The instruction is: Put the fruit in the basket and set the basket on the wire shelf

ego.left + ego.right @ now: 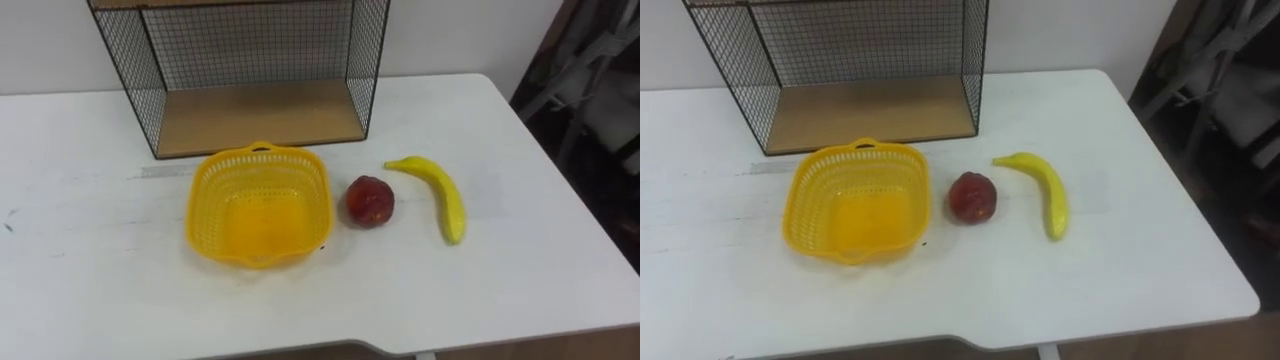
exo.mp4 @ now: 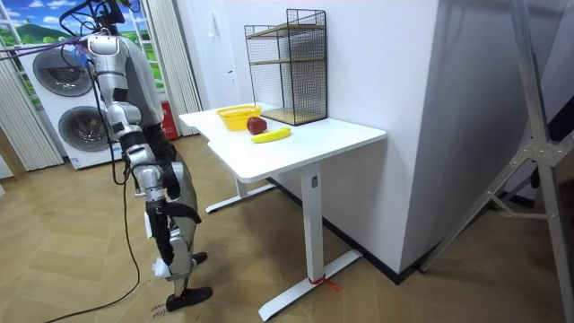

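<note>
An empty yellow plastic basket (image 1: 258,215) sits on the white table (image 1: 90,280), just in front of the wire shelf (image 1: 255,115). To its right lies a dark red round fruit (image 1: 370,201), close to the basket's rim but apart from it. A yellow banana (image 1: 441,196) lies further right, stem pointing left. The shelf is black mesh with a bare wooden bottom board. In the room view I stand a step back from the table's end, at the room view's left, and my right hand (image 2: 169,188) hangs by my hip.
The table's right edge (image 1: 560,170) drops off beside dark equipment. A wall runs behind the shelf. In the room view, washing machines (image 2: 63,108) stand behind me and a metal stand (image 2: 538,152) is at the far right.
</note>
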Tool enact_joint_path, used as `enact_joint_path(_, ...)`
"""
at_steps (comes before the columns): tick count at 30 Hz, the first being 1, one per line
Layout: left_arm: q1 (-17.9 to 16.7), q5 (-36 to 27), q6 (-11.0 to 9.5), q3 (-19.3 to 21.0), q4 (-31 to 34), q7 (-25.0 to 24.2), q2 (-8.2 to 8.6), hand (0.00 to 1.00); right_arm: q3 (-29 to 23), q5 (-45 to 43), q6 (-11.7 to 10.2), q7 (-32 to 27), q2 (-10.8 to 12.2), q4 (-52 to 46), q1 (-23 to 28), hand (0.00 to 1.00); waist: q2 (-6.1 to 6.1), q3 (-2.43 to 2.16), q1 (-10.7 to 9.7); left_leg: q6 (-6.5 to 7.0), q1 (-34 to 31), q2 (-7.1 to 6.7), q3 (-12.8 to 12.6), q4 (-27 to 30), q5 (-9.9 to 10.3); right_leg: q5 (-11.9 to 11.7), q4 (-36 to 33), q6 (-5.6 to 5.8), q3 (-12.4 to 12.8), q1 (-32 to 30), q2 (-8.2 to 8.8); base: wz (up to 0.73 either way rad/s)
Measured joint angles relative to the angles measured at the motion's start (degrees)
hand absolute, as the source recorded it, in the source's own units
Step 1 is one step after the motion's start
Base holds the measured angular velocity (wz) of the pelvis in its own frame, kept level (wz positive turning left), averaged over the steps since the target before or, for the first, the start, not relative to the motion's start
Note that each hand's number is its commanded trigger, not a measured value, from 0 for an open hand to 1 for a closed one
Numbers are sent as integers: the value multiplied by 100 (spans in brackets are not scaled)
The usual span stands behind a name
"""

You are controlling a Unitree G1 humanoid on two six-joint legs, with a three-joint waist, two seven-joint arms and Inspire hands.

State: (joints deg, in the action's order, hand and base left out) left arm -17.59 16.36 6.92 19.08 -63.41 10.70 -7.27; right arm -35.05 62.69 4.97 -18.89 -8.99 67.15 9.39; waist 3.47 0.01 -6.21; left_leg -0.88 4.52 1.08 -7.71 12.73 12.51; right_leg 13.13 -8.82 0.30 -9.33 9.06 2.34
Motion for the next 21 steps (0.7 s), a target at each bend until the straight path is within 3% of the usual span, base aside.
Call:
enact_joint_path(4,-2,7,-101,96,89,50,-33,0,-490,-48,-210,-819,-34,-1151,-5,0,13,-17,-10,0,-11,0,-20,-2,-1,26,-108,2,66,-84,4,-8)
enact_joint_path(7,-18,6,-147,93,162,50,-48,0,-516,-132,-445,-1382,-53,-2327,-8,0,43,-24,-12,8,-12,-2,-25,4,-5,26,-109,2,83,-100,4,0)
enact_joint_path(11,-18,21,-269,19,301,41,-47,0,-444,-869,-749,-2005,-99,-3834,-54,0,80,-24,42,8,-113,-2,0,44,-5,23,-116,1,77,-177,1,3)
enact_joint_path(17,-4,67,-272,-321,379,39,-64,0,-132,-2697,-822,-2657,-264,-5117,-279,0,46,5,145,8,-180,-2,-9,35,-5,21,-176,-1,91,-243,-2,0)
enact_joint_path(21,-14,65,-278,-505,431,-23,-74,0,337,-3308,-825,-2642,-429,-5797,-272,0,4,24,200,8,-202,-1,-19,25,-6,21,-187,-2,102,-300,-2,-1)
